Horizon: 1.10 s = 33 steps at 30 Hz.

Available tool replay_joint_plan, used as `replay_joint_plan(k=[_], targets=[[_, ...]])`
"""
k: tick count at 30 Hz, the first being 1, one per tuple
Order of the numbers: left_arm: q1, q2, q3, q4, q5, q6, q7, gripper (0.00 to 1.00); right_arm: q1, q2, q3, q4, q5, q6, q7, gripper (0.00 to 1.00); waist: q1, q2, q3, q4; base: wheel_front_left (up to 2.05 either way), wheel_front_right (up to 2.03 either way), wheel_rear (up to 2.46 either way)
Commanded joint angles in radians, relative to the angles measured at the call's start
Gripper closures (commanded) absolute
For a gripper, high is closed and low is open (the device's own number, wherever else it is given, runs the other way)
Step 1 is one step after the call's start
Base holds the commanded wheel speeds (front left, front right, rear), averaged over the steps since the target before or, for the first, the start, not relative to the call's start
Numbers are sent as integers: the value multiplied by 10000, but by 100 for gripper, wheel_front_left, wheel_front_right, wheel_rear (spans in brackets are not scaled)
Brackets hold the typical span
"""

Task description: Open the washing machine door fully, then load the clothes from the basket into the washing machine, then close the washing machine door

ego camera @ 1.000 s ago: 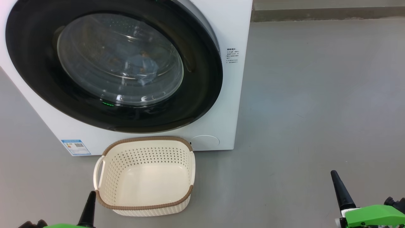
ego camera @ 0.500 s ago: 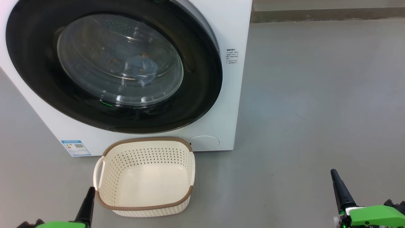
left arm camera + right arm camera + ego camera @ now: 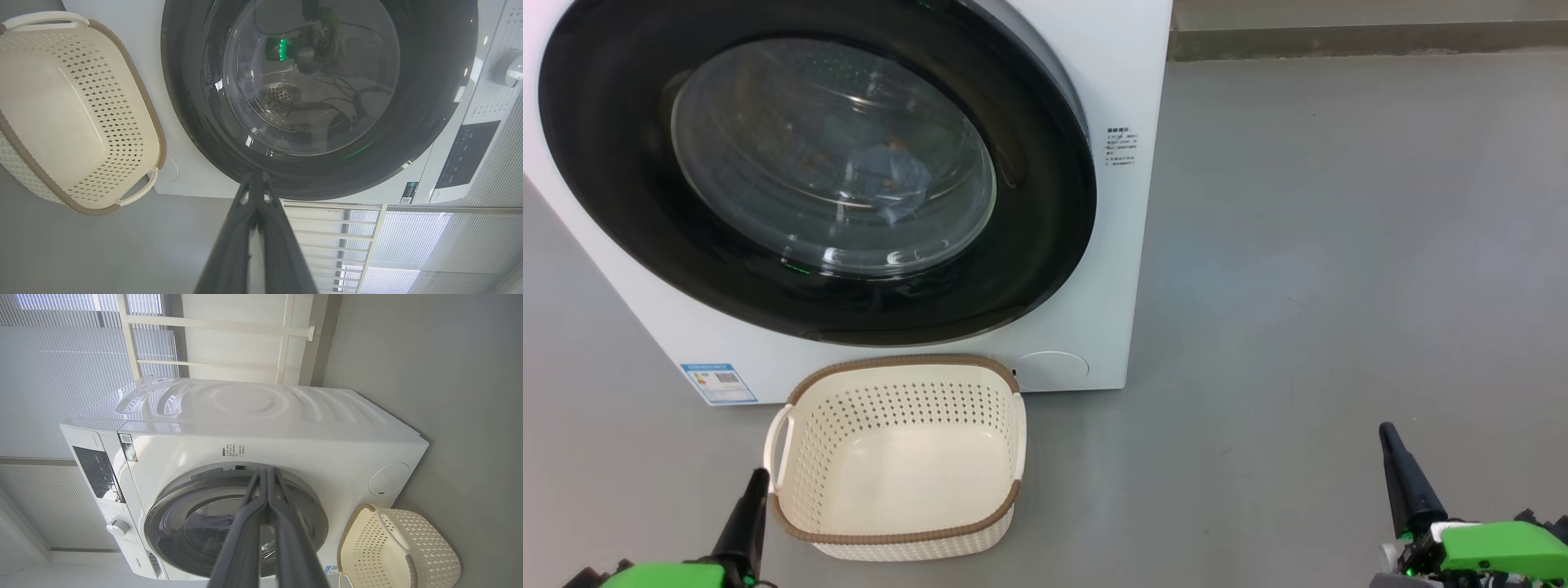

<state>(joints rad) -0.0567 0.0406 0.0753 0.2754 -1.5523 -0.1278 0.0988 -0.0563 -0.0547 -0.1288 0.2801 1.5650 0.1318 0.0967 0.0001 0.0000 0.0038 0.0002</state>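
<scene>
Both pairs of jaws are clenched on nothing. Left gripper (image 3: pixel 256 175) lies just beside the basket (image 3: pixel 898 361), at its 8 o'clock; right gripper (image 3: pixel 267 470) is well apart at 4 o'clock. The basket is empty, at 6 o'clock of the door (image 3: pixel 833 163), which appears flush with the washing machine (image 3: pixel 1127 82); clothes (image 3: pixel 890 175) show behind its glass. Judged step: verify closure without nudging the basket.

Grey floor (image 3: pixel 1298 245) carries washing machine (image 3: pixel 1131 73) and basket (image 3: pixel 894 536).

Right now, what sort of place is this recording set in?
Probably a laundry corner of a home or test room: a white front-loading washing machine stands on a grey floor, a cream basket before it, window blinds behind.
</scene>
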Motion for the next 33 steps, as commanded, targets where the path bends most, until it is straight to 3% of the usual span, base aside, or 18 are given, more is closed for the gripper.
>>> replay_joint_plan(k=[1, 33], targets=[[-502, 98, 385, -299, -449, -29, 124, 100, -510, 32, 149, -344, 339, -11, 145, 100, 0, 0, -5, -1, 0, 0, 0], [-514, 97, 396, -303, -553, -29, 153, 100, -517, 45, 142, -353, 430, -11, 171, 100, 0, 0, -7, -2, 0, 0, 0]])
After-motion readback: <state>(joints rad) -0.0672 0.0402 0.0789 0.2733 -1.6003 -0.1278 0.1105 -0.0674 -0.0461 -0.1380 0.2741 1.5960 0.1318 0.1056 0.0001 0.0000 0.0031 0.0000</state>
